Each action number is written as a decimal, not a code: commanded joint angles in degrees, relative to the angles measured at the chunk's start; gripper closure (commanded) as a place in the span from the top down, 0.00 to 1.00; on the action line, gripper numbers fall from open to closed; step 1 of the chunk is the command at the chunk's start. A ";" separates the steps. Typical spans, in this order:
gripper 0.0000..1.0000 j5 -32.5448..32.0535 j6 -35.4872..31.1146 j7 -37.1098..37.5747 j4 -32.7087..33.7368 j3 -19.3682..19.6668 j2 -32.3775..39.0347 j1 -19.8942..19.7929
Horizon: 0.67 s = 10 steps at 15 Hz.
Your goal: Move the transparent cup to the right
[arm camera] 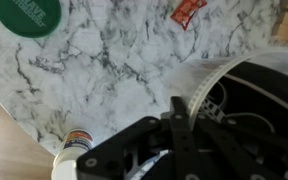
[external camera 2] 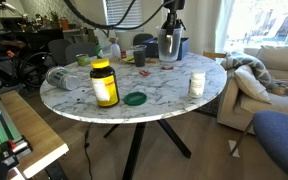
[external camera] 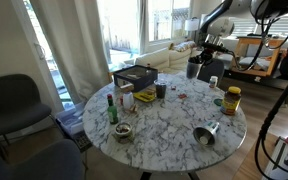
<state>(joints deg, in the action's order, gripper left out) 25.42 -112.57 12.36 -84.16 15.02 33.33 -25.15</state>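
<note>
Arm (external camera: 220, 20) reaches down from above at far edge of marble worktop (external camera 2: 169, 92), tool (external camera 2: 169, 36) pointing straight down over transparent cup (external camera 2: 169, 48). Cup upright, clear-walled, dark inside, held above worktop. Wrist view alone shows cup's pale rim (arm camera: 222, 68) curving right beside dark fingers (arm camera: 180, 125), which grip cup. Green lid (arm camera: 26, 15), red wrapper (arm camera: 187, 10) and white bottle (arm camera: 72, 155) lie nearby.

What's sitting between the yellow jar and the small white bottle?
A green lid lies flat between them, nearer the yellow jar than the white bottle, in an exterior view.
</note>
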 commanded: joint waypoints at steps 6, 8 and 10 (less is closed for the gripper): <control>0.01 -3.03 -7.19 7.31 3.13 -0.93 5.17 2.67; 0.01 -3.69 -7.54 7.90 2.07 -1.24 4.85 3.46; 0.01 -3.83 -7.80 8.36 1.04 -1.58 4.75 4.02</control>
<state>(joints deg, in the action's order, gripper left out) 22.72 -118.95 19.18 -81.35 13.99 38.28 -21.77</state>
